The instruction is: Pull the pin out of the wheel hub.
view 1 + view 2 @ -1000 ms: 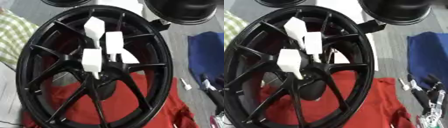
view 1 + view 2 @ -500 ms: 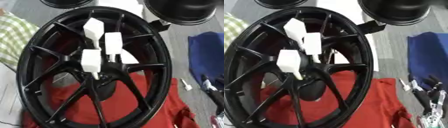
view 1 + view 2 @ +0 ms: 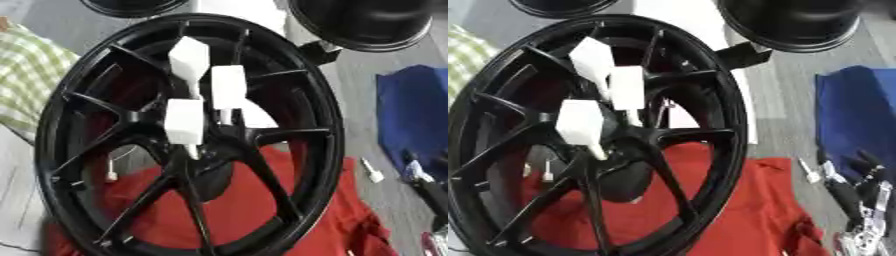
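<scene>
A big black spoked wheel (image 3: 325, 131) fills the left and middle of both views, resting on a red cloth (image 3: 262, 210). Three white pins with blocky white heads stick out of its hub (image 3: 210, 150): an upper one (image 3: 189, 57), a middle one (image 3: 229, 86) and a lower one (image 3: 185, 121). My right hand (image 3: 859, 192) rests at the lower right edge, fingers up and relaxed, well clear of the wheel and holding nothing. My left hand does not show.
A loose small white pin (image 3: 372, 172) lies on the grey floor right of the wheel. Blue cloth (image 3: 416, 115) lies at the right, green checked cloth (image 3: 31, 80) at the left. Two black round objects (image 3: 363, 22) sit at the top.
</scene>
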Controlling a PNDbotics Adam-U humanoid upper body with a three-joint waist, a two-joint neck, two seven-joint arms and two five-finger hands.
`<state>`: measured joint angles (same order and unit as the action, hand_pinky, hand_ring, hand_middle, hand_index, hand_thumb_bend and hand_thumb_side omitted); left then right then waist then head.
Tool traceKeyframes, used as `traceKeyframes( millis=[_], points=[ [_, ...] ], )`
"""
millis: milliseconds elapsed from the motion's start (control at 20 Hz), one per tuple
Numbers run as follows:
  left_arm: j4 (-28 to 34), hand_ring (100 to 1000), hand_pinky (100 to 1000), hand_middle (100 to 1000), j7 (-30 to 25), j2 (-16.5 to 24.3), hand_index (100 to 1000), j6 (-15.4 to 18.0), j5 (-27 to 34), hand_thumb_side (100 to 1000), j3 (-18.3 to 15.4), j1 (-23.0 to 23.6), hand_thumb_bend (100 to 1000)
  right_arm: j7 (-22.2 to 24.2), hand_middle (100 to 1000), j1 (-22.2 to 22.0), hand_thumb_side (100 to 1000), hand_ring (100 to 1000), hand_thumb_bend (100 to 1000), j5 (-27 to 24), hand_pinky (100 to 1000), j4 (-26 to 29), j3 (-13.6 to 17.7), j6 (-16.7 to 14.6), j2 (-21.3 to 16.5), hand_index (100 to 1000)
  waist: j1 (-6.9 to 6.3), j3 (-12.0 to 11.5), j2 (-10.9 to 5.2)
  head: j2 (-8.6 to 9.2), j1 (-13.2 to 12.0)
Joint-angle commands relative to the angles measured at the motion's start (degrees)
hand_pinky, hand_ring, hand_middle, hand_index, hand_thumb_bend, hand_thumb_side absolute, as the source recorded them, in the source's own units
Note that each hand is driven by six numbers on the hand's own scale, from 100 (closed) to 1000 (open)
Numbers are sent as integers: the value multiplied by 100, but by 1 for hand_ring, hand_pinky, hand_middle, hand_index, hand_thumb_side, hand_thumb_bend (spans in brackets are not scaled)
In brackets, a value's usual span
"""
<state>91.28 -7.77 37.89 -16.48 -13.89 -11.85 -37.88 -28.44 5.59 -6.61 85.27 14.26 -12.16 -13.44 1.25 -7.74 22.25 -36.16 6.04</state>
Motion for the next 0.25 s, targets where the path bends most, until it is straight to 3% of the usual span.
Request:
traceKeyframes(
  millis=[50, 250],
  points=[
    [108, 520, 661, 470, 339, -368, 718, 81, 332, 858, 117, 126, 100, 61, 614, 53, 245, 771, 648, -13, 646, 33, -34, -9, -72, 759, 24, 32, -163, 60, -84],
    [-329, 518, 662, 468, 713, -977, 716, 113, 707, 989, 376, 415, 116, 114, 614, 98, 235, 771, 660, -21, 646, 35, -79, -6, -9, 759, 108, 101, -142, 118, -192]
  ],
)
